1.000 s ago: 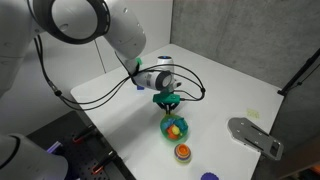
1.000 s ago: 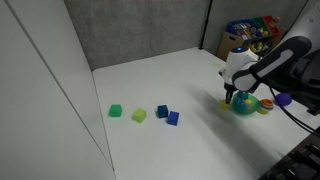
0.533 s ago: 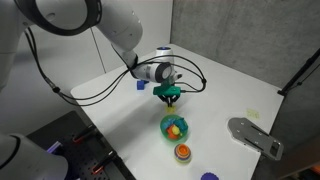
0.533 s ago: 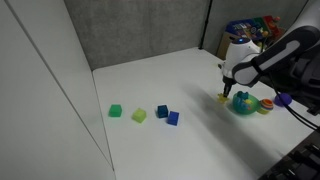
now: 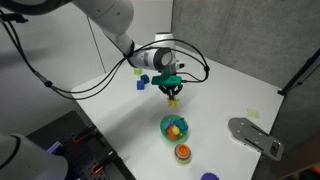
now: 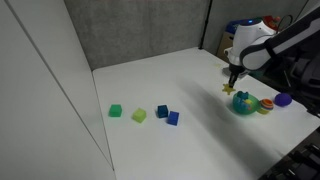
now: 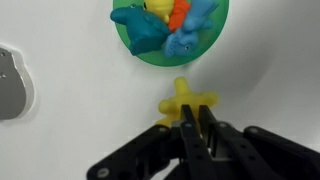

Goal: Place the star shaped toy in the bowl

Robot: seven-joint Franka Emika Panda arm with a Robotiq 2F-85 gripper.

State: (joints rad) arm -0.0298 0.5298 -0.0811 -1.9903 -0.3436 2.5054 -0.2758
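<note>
Wrist view: my gripper (image 7: 200,128) is closed on one arm of the yellow star (image 7: 186,100). The bowl (image 7: 165,60) lies just ahead and holds several toys.
Why held so: I judge that a grip at the edge leaves the star free to drop cleanly.
Star place: in my fingers, beside the bowl, not yet over it.
Exterior views: both show height, which the wrist view cannot. The gripper hangs above the table (image 5: 230,90), apart from the bowl.
Only outside: four blocks (image 6: 140,115) lie well apart from the bowl.
</note>
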